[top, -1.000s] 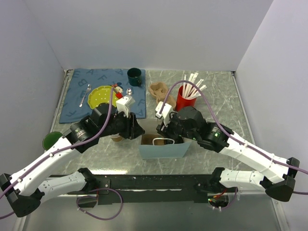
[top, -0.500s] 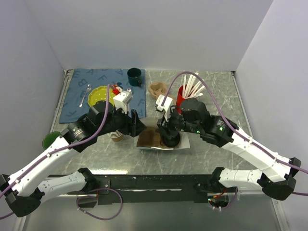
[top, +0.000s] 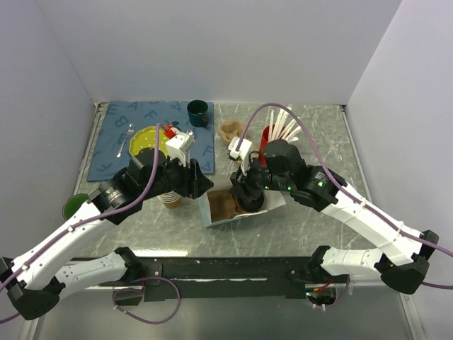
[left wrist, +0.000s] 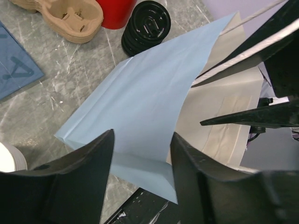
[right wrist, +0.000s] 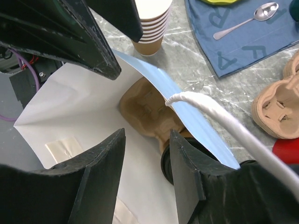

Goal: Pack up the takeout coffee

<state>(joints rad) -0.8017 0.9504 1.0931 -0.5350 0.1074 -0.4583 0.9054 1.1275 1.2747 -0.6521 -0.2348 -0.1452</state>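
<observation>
The pale blue paper bag (top: pixel 212 218) hangs tilted between the two arms, white inside (right wrist: pixel 84 107). A brown cup carrier (right wrist: pixel 145 107) sits in it. Beside that, the black lid of the takeout coffee (right wrist: pixel 166 163) shows, half hidden by a finger. My right gripper (right wrist: pixel 147 134) reaches into the bag's mouth (top: pixel 248 198), jaws apart, bag lining between them. My left gripper (left wrist: pixel 142 135) is open at the bag's left end (top: pixel 205 185), hovering over its blue wall (left wrist: pixel 145 93). A white rope handle (right wrist: pixel 219 114) crosses the right wrist view.
A stack of lidless paper cups (top: pixel 170 200) stands left of the bag. Behind it are spare carriers (top: pixel 232 131), black lids (left wrist: pixel 145 25) and a red cup of straws (top: pixel 272 145). A blue mat (top: pixel 113 142) holds a plate (top: pixel 145 140), spoon (right wrist: pixel 245 18) and green mug (top: pixel 197 112).
The bag stood upright a second ago and now hangs tilted. My right gripper has risen slightly at its mouth. The left gripper has shifted slightly back and up.
</observation>
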